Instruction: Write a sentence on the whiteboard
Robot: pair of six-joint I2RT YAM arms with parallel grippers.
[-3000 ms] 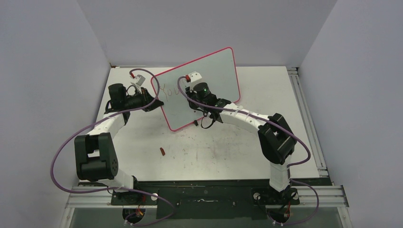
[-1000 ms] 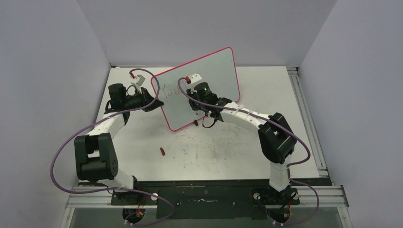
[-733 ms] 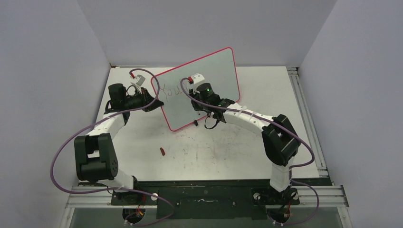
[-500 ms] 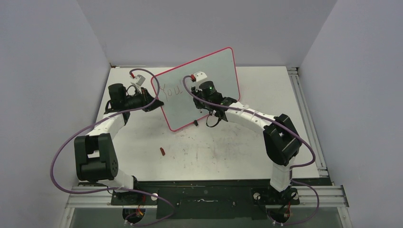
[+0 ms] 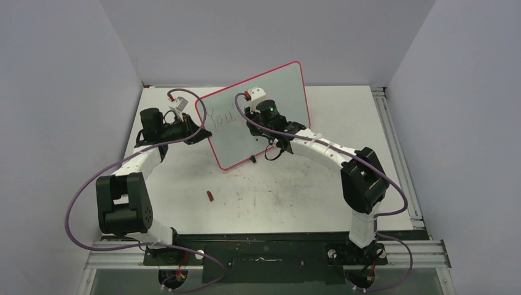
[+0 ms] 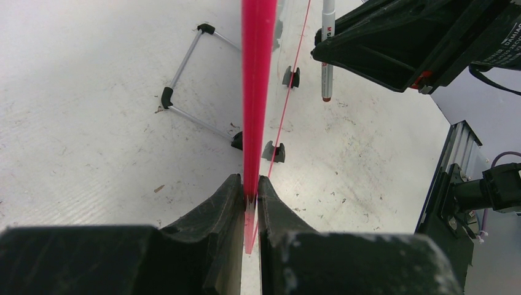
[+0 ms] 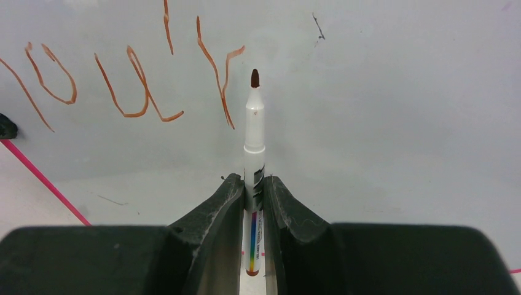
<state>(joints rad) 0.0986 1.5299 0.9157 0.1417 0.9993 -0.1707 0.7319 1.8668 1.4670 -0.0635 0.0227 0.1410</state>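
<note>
The whiteboard (image 5: 279, 86), pale with a pink-red rim, stands tilted on the table. My left gripper (image 5: 198, 131) is shut on its left edge; in the left wrist view the rim (image 6: 257, 74) runs up from between my fingers (image 6: 250, 184). My right gripper (image 5: 254, 125) is shut on a white marker (image 7: 254, 132) with a brown tip, which points at the board just right of the last letter. Whether the tip touches, I cannot tell. The sentence (image 7: 132, 86) reads "You'r" in reddish-brown, and it also shows in the top view (image 5: 221, 117). The marker (image 6: 327, 49) also shows in the left wrist view.
A small red marker cap (image 5: 209, 196) lies on the table in front of the board. The board's wire stand (image 6: 184, 92) and black clip feet (image 6: 274, 152) rest on the table behind it. Grey walls enclose the table; a metal rail (image 5: 393, 141) runs along its right side.
My right gripper has moved to the right and slightly up along the board with the marker, uncovering more written letters. My left gripper and the board have stayed still.
</note>
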